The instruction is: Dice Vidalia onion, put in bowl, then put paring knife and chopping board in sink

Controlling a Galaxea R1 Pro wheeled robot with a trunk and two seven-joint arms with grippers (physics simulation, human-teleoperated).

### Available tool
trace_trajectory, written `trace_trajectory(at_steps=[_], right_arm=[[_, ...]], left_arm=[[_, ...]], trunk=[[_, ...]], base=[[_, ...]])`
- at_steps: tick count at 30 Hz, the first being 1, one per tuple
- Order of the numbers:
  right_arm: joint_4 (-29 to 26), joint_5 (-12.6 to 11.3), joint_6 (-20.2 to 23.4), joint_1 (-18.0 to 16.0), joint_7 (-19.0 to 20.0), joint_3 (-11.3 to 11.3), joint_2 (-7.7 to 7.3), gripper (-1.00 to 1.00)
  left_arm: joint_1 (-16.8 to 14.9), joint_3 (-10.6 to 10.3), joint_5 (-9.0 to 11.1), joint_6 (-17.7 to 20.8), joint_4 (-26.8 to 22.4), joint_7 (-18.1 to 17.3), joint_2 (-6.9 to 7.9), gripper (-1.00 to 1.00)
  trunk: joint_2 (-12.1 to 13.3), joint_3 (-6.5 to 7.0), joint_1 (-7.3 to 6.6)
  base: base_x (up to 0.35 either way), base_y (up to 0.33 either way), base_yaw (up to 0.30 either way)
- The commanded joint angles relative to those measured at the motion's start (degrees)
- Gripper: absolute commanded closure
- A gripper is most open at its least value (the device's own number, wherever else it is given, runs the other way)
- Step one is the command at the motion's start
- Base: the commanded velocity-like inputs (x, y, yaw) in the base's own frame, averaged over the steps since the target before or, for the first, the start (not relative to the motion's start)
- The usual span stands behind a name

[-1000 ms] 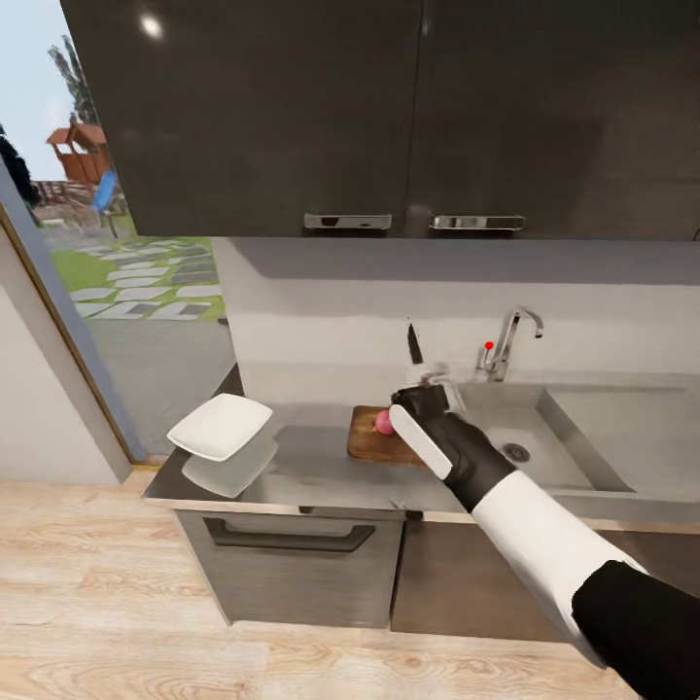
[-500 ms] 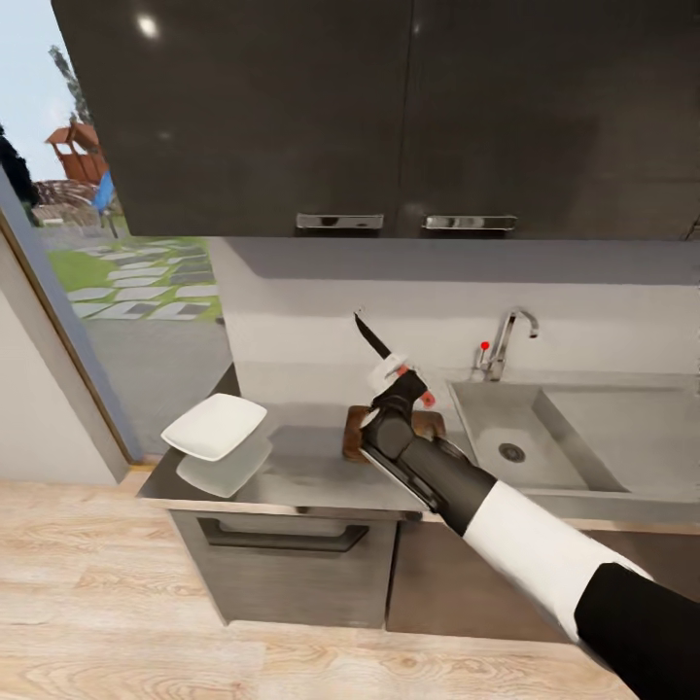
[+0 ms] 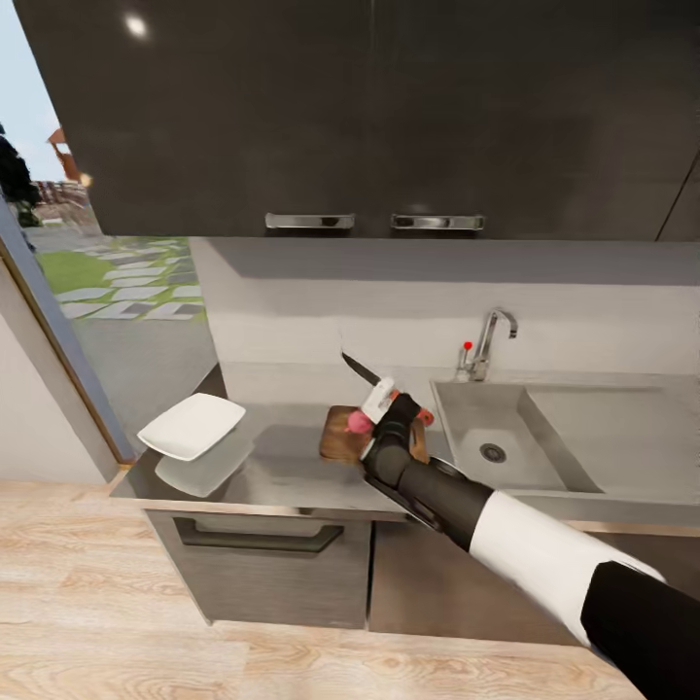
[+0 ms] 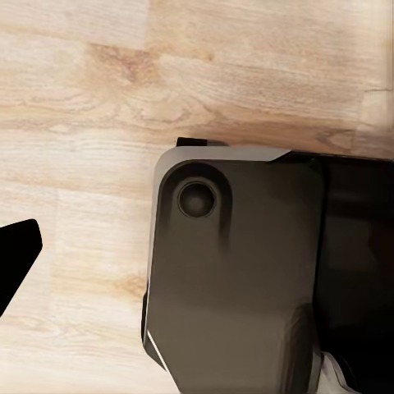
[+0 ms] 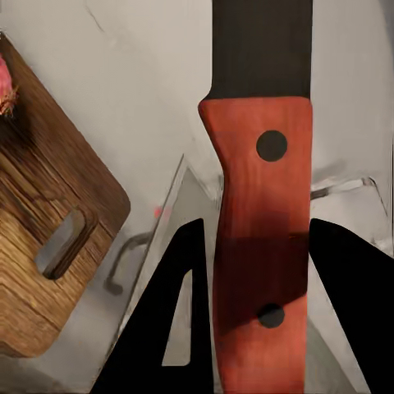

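A: So, where did the onion [image 3: 359,422] sit?

B: On the chopping board [image 3: 340,439], a pinkish lump toward the board's far side. The board lay flat on the counter [image 3: 292,467], just beside the sink [image 3: 506,442], its slot handle showing in the right wrist view. Sensible spot, I judged: short carry from the basin, and the bowl [image 3: 192,426] waited well apart at the counter's left end.

A: And the knife?

B: The paring knife [image 3: 367,372] was in the right gripper [image 3: 397,408], above the board. Blade pointed up and away to the left, tip clear of the onion. Held that way, probably, to line up a downward cut; no cut was visible yet.

A: Fingers?

B: Right fingers [image 5: 176,328] closed narrow on the red handle, one on either side, touching it. Nothing else in their grip.

A: Left arm?

B: Its wrist camera looked down at plank floor and a dark part of the robot. Could not tell how its fingers stood.
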Motion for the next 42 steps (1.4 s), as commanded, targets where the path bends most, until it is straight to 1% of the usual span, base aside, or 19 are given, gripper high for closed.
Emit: trace_trajectory(at_steps=[1, 4, 7, 8, 11, 14, 18, 21, 25, 35, 42], right_arm=[[0.17, -0.47, 0.2, -0.12, -0.54, 0.79, -0.05, 1.0], [0.7, -0.44, -0.15, -0.11, -0.76, 3.89, -0.1, 1.0], [0.9, -0.41, -0.96, -0.11, -0.96, 6.03, -0.15, 1.0], [1.96, -0.41, -1.99, -0.12, -1.02, 6.75, -0.14, 1.0], [3.71, -0.4, -3.77, -0.12, -1.05, 7.05, -0.08, 1.0], [5.9, -0.4, -6.51, -0.12, -1.06, 7.21, 0.03, 1.0], [8.41, -0.41, -7.82, -0.11, -1.1, 7.26, 0.07, 1.0], [8.8, -0.45, -8.13, -0.12, -1.2, 7.26, 0.07, 1.0], [9.02, -0.61, -10.04, -0.07, -1.23, 7.32, 0.11, 1.0], [9.06, -0.8, -10.7, 0.16, -1.2, 7.6, 0.48, 1.0], [9.06, -0.75, -10.7, 0.32, -1.24, 7.7, 1.58, 1.0]], left_arm=[[-0.11, -0.49, 0.43, -0.41, 0.25, 0.01, -0.03, -1.0], [-0.11, -0.49, 0.46, -0.41, 0.25, 0.01, -0.03, -1.0], [-0.11, -0.49, 0.46, -0.41, 0.25, 0.01, -0.03, -1.0], [-0.11, -0.49, 0.45, -0.41, 0.26, 0.01, -0.02, -1.0], [-0.11, -0.49, 0.46, -0.41, 0.26, 0.01, 0.03, -1.0], [-0.11, -0.49, 0.47, -0.37, 0.26, 0.01, 0.03, -1.0], [-0.11, -0.49, 0.45, -0.34, 0.26, 0.08, 0.02, -1.0], [-0.11, -0.49, 0.47, -0.34, 0.25, 0.09, 0.0, -1.0], [-0.11, -0.49, 0.47, -0.35, 0.29, 0.09, 0.03, -1.0], [-0.11, -0.49, 0.47, -0.33, 0.31, 0.1, 0.05, -1.0], [-0.11, -0.49, 0.47, -0.33, 0.3, 0.1, 0.05, -1.0]], trunk=[[-0.13, -0.12, 0.04], [-0.13, -0.12, 0.04], [-0.13, -0.12, 0.04], [-0.13, -0.12, 0.04], [-0.13, -0.12, 0.04], [-0.13, -0.12, 0.04], [-0.13, -0.12, 0.04], [-0.13, -0.12, 0.04], [-0.13, -0.12, 0.04], [-0.13, -0.12, 0.04], [-0.13, -0.42, 0.04]], base=[[0.0, -0.064, 0.0], [0.0, -0.028, 0.0], [0.0, -0.009, 0.0], [0.0, -0.002, 0.0], [0.0, -0.001, 0.0], [0.0, 0.0, 0.0], [0.001, -0.012, 0.0], [0.037, -0.083, 0.0], [0.081, -0.124, 0.0], [0.034, -0.051, 0.0], [0.001, -0.001, 0.025]])
